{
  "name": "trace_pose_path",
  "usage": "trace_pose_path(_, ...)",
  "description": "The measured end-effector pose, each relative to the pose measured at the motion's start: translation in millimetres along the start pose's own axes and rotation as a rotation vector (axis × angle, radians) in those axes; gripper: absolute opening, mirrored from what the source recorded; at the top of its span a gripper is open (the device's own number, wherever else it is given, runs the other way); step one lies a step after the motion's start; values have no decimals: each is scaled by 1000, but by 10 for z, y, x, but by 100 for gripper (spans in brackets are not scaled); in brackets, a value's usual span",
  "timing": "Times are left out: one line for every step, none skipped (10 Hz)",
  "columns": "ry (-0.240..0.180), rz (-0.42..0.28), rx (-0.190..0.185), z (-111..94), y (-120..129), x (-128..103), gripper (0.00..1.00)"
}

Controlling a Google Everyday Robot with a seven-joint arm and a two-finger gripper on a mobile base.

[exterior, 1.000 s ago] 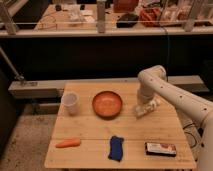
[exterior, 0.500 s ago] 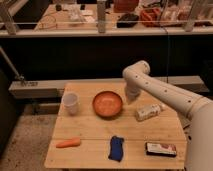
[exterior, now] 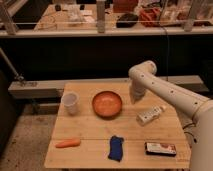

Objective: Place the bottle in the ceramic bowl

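Your light wooden slatted table (exterior: pixel 90 127) carries the same spread as a second ago; nothing on it has shifted except around the bottle. The big change is the white robot arm (exterior: pixel 167 91). A second ago it reached down on the right side of the table, right over the bottle. Now it has swung up and back toward the rear edge, with its elbow lifted.

The round shallow orange-brown ceramic bowl (exterior: pixel 107 103) sits in the middle of the table, where it was, and you can see nothing inside it.

The small white boxy plastic bottle (exterior: pixel 150 116) lies on its side on the wood, to the right of the bowl and apart from it, with its narrow cap pointing up and right. It rests close to where the arm was working, so it has not travelled toward the bowl.

The gripper (exterior: pixel 135 96) hangs between the bowl's right rim and the bottle, raised above the table and touching neither. You cannot tell from this view whether it is spread or closed, but it is plainly carrying nothing.

For you, this reads as a pickup that did not hold: the arm came away and the bottle stayed behind. The task looks no further along, and you will likely need a fresh descent onto the bottle's body before any move to the bowl.
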Motion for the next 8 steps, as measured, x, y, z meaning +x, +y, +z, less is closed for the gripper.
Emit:
trace_pose_path(-9, 8, 1, -8, -7, -24, 32)
trace_pose_path(-11, 9, 1, -6, 19, 12, 37)
trace_pose_path(-14, 9, 3, 5, 54, 71, 36)
trace_pose_path(-17, 14, 5, 11, 80, 121, 29)
trace_pose_path(-24, 21, 7, -4, 74, 106, 24)
trace_pose_path(-26, 20, 8, -13, 56, 75, 28)
trace_pose_path(-29, 23, 8, -12, 60, 70, 28)
trace_pose_path(-31, 27, 7, -2, 72, 88, 22)
